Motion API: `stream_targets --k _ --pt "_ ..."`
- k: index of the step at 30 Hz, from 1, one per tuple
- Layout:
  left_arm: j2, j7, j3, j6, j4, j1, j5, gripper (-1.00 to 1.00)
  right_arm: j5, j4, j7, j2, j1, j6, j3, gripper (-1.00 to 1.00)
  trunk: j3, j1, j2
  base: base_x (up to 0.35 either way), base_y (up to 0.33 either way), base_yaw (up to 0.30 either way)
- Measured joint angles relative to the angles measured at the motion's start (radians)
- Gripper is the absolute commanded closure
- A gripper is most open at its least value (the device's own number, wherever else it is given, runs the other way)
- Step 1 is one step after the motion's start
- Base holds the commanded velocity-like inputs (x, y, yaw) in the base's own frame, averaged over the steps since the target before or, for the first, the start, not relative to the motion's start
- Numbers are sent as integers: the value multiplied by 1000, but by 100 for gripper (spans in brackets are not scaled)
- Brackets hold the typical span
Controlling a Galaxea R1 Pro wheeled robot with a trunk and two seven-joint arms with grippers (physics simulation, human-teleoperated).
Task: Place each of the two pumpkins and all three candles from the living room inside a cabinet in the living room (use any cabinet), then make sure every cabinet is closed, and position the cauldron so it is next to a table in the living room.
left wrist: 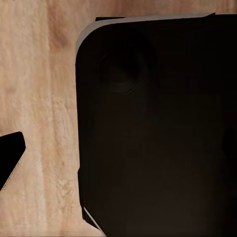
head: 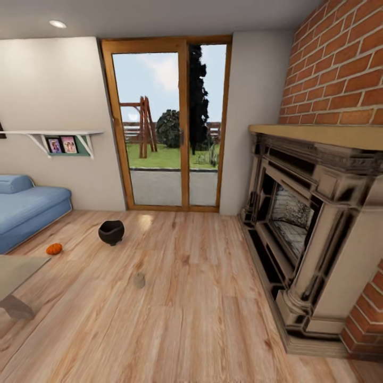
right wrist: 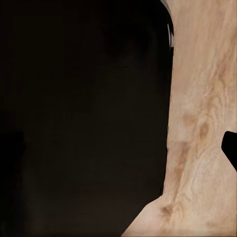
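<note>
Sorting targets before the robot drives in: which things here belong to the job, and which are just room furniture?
Job: pumpkin, candle, cauldron, table.

Not job: sofa, fireplace, shelf, glass door.

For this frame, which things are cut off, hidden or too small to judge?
- Table: head view, cut off by the left edge; one corner and a leg show.
- Candle: head view, small and faint on the floor; its bands cannot be made out.
- Sofa: head view, cut by the left edge.
- Gripper states: both wrist views are mostly blocked by a dark body.
</note>
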Motion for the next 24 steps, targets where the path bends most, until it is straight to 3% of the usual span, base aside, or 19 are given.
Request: stream_targets --k 24 --pt "0 0 -1 2 -11 0 -3 -100 -1 0 1 0 0 -1 -1 -100 0 0 0 -6 3 -273"
